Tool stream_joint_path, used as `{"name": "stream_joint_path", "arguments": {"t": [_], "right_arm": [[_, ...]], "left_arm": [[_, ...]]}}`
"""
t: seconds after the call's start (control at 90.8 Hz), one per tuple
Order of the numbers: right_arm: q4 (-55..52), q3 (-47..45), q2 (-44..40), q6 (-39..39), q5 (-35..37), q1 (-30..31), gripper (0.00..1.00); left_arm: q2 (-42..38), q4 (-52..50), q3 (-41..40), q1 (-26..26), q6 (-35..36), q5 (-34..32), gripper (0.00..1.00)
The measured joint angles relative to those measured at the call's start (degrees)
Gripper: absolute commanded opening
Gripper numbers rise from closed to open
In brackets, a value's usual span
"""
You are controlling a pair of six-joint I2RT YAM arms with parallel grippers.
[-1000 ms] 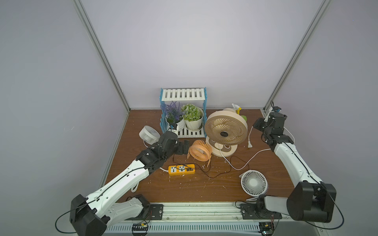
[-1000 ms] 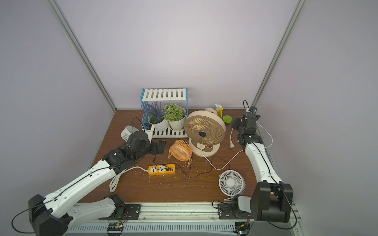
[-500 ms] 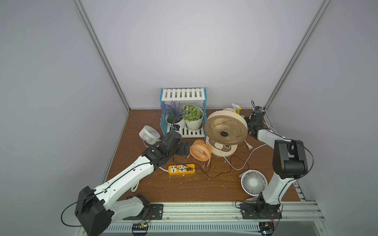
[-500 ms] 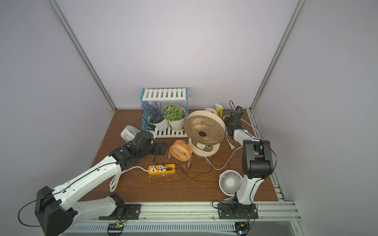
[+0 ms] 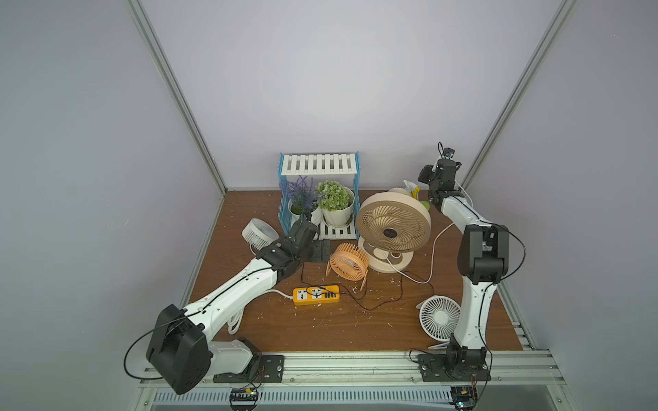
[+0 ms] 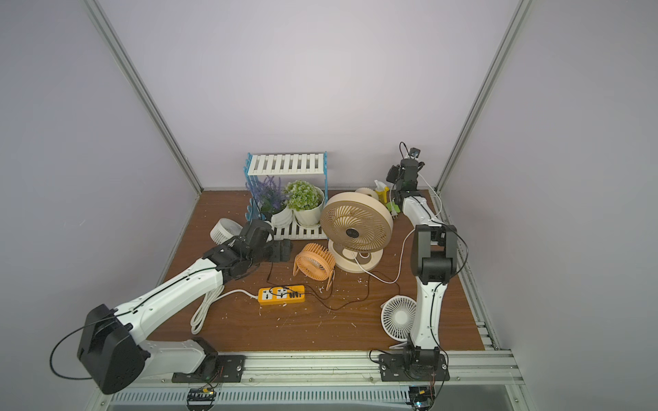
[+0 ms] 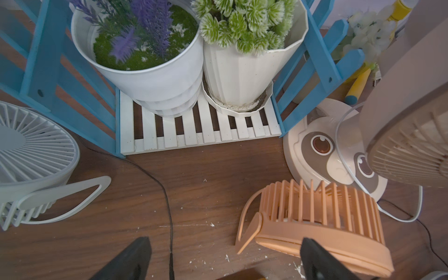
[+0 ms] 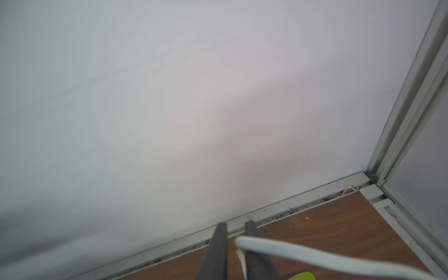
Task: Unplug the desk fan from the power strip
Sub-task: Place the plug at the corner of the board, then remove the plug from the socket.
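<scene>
Left end effector (image 5: 320, 249) is spread wide beside the orange fan (image 5: 348, 262). Power strip (image 5: 316, 295) lies flat on the surface (image 5: 320, 331), near it on the robot's side, long axis crosswise (left arm's nearer). Right end effector (image 8: 235, 228), slightly apart around a white cord (image 8: 303, 257), is way back.

In both top views you look steeply down from above the front rail (image 5: 356, 357) onto the whole bench (image 5: 320, 331). Your left wrist camera faces the plant rack (image 7: 198, 135) up close, a part shared with the top views; your right wrist camera faces the back wall (image 8: 169, 97).
</scene>
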Motion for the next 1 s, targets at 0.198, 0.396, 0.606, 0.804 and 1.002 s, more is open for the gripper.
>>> {"name": "stream_joint_path", "arguments": {"t": [0.198, 0.396, 0.606, 0.804, 1.002], "right_arm": [[-6.3, 0.3, 0.4, -0.3, -0.2, 0.0, 0.88], [-14.4, -9.9, -8.3, 1.3, -0.7, 0.0, 0.9], [-22.2, -27.0, -26.7, 5.2, -0.9, 0.0, 0.9], [-29.7, -41.3, -41.3, 9.3, -1.8, 0.0, 0.85], [-39.6, -51.3, -56.8, 13.1, -3.3, -0.1, 0.81]], "left_arm": [[1.1, 0.3, 0.0, 0.8, -0.6, -0.1, 0.99], [0.6, 0.3, 0.0, 0.9, -1.6, -0.3, 0.99], [-2.9, -0.1, -1.7, 0.9, -3.4, -0.6, 0.99], [-6.5, -2.8, -4.2, 1.0, -6.3, -1.2, 0.99], [-10.3, -6.1, -7.4, 1.0, -10.6, -2.0, 0.99]]}}
